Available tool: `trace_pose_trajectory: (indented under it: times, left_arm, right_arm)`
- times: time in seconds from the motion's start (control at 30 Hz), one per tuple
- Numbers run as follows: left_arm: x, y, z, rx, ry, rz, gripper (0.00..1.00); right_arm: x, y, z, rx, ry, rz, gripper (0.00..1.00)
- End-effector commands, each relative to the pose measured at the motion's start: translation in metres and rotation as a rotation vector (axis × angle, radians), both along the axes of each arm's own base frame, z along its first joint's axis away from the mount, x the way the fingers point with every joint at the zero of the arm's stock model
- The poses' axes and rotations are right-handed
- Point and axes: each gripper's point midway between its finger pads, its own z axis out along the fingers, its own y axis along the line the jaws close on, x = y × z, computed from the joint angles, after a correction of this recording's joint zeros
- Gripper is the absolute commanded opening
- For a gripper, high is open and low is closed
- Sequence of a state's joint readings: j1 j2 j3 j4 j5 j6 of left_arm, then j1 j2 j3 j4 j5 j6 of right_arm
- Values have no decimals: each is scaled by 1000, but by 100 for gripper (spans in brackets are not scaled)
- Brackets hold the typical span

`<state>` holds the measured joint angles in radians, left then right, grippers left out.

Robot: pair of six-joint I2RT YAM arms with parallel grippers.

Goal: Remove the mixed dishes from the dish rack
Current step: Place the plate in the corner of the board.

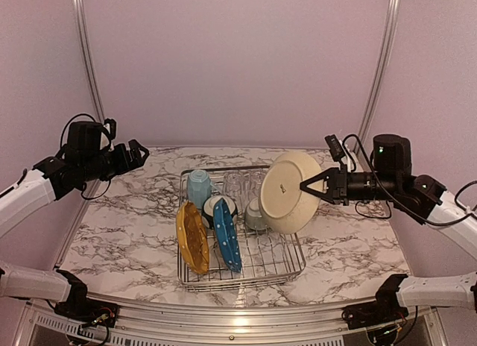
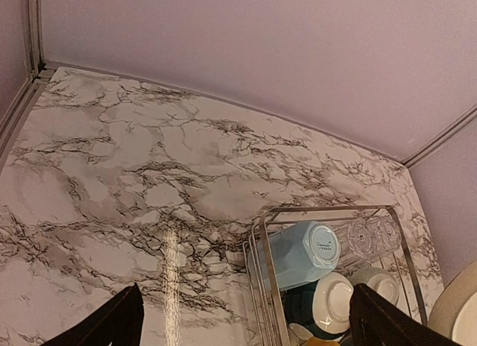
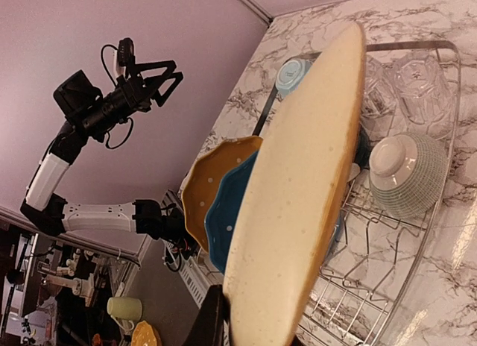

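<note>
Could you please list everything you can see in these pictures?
Dish rack: one, silver wire, table centre.
Beige plate: one, held on edge at rack's right.
Yellow plate: one, upright, rack front left.
Blue dotted plate: one, upright beside yellow.
Mug: one, light blue, rack back left.
Glasses: two, clear, rack back.
Bowls: two, teal-and-white, grey-green, rack middle.
Table: one, marbled white.
Left arm: one, black-white, jaws open, empty.
Right arm: one, black-white, jaws gripping beige plate.

Left gripper [image 1: 140, 153] hovers raised, jaws wide; right gripper [image 1: 309, 193] apparently clamped.
</note>
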<state>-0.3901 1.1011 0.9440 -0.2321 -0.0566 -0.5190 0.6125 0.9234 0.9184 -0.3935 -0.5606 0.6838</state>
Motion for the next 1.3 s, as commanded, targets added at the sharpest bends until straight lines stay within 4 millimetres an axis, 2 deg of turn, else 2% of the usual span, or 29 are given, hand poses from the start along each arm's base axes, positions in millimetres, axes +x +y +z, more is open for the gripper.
trace_pose_trajectory:
  times: [0.0, 0.2, 0.37, 0.47, 0.5, 0.53, 0.63, 0.7, 0.83, 1.0, 1.1, 1.27]
  left_arm:
    - [6, -4, 24, 35, -38, -29, 99]
    - [8, -7, 66, 69, -87, -67, 99]
    - [-4, -4, 85, 77, -109, -83, 99]
    - [-12, -5, 80, 40, -91, -89, 99]
    - [-13, -5, 76, 38, -79, -93, 99]
    - [-15, -5, 73, 38, -66, -93, 99]
    - [-19, -4, 60, 31, -31, -84, 99]
    - [-22, -8, 50, 8, -12, -107, 99]
    - [-23, -17, 36, -2, 24, -151, 99]
    - [-21, -12, 23, 45, 70, -130, 99]
    - [-19, -6, 26, 35, 61, -84, 99]
    - [-17, -8, 29, 2, 108, -62, 99]
  right_arm:
    - [13, 4, 70, 194, -280, 23, 0]
    - [34, 12, 81, 149, -347, 9, 0]
    - [53, -1, 89, 94, -389, -119, 0]
    - [73, -22, 90, -27, -405, -272, 0]
    - [83, -33, 81, -101, -393, -341, 0]
    - [91, -45, 87, -157, -408, -412, 0]
    - [120, -88, 82, -397, -427, -637, 0]
    - [137, -122, 70, -615, -424, -788, 0]
    - [166, -153, 44, -940, -408, -930, 0]
    - [200, -158, 13, -1121, -393, -963, 0]
    - [215, -158, -5, -1202, -380, -956, 0]
    - [248, -168, -72, -1298, -238, -854, 0]
